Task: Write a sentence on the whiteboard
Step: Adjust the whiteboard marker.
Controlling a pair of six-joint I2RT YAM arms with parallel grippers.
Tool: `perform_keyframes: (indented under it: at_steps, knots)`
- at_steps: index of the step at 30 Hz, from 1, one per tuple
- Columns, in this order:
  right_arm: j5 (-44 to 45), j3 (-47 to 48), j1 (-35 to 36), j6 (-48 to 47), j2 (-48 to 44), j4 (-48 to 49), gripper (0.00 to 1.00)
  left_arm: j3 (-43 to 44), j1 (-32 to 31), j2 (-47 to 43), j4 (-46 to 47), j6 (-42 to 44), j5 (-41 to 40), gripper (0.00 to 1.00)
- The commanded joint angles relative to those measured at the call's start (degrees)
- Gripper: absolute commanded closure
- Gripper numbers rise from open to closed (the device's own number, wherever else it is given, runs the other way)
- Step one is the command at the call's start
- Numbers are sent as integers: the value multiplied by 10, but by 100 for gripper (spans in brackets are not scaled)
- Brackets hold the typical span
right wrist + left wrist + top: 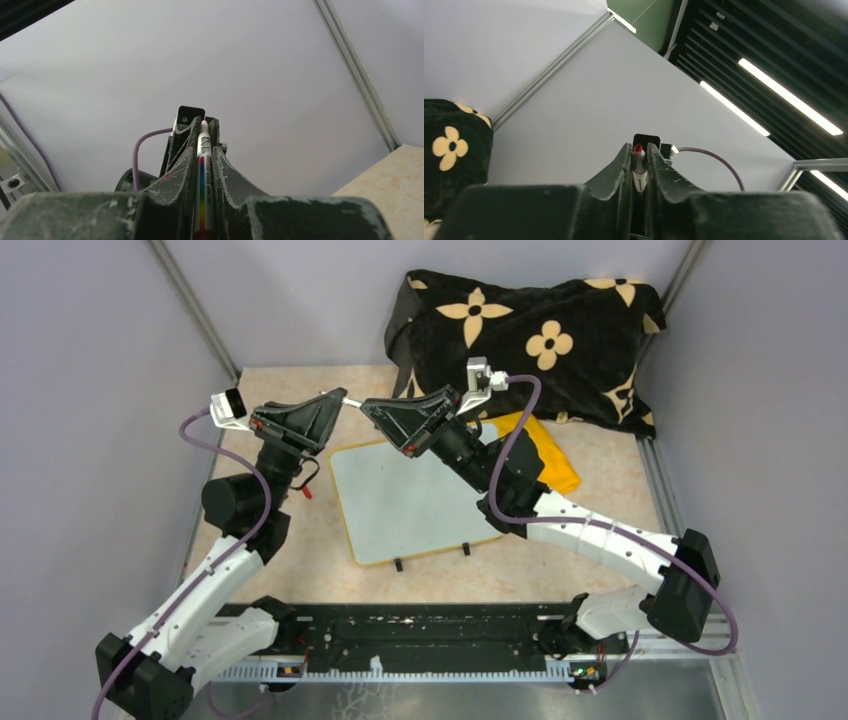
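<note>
whiteboard [410, 502] flat | left claw [639, 148] clamps marker [639, 175] | right claw [204, 126] clamps marker

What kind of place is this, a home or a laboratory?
Probably a laboratory robot cell: plain grey panel walls in aluminium framing, a black mounting rail and strip lights overhead.

The right arm [575, 525] hides the far right corner of the whiteboard [405, 505] and part of the yellow cloth [560, 465].

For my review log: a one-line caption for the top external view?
Left gripper and right gripper clamp one marker between them by the blank whiteboard; yellow cloth and flowered black blanket behind.
</note>
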Motion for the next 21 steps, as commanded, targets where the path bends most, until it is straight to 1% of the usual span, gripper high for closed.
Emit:
perform_keyframes:
  at_steps: [1,3,5,10,11,13,16,17,18,21]
  knots:
    - [5,7,-3,0,-14,30,100,-2,-5,-18,-9,17,-1,68]
    - [6,-2,-3,-8,-29,17,100,-6,-5,-29,-23,29,-8,49]
    - [10,-9,-3,-20,-46,-3,100,-9,-5,-42,-37,43,-16,34]
    - [22,-34,-3,-59,-105,-67,100,-17,-5,-80,-78,85,-49,8]
    - [22,-42,-3,-71,-119,-88,100,-20,-5,-89,-84,104,-59,5]
    - [33,-50,-3,-99,-152,-146,100,-22,-5,-114,-110,157,-71,2]
    - [65,-65,-3,-144,-207,-259,100,-5,-5,-152,-198,253,-82,1]
    - [76,-69,-3,-154,-226,-281,100,1,-5,-163,-228,286,-90,1]
    - [86,-72,-3,-167,-243,-330,100,8,-5,-172,-255,322,-91,1]
    - [104,-81,-3,-210,-292,-422,100,23,-5,-192,-340,424,-83,1]
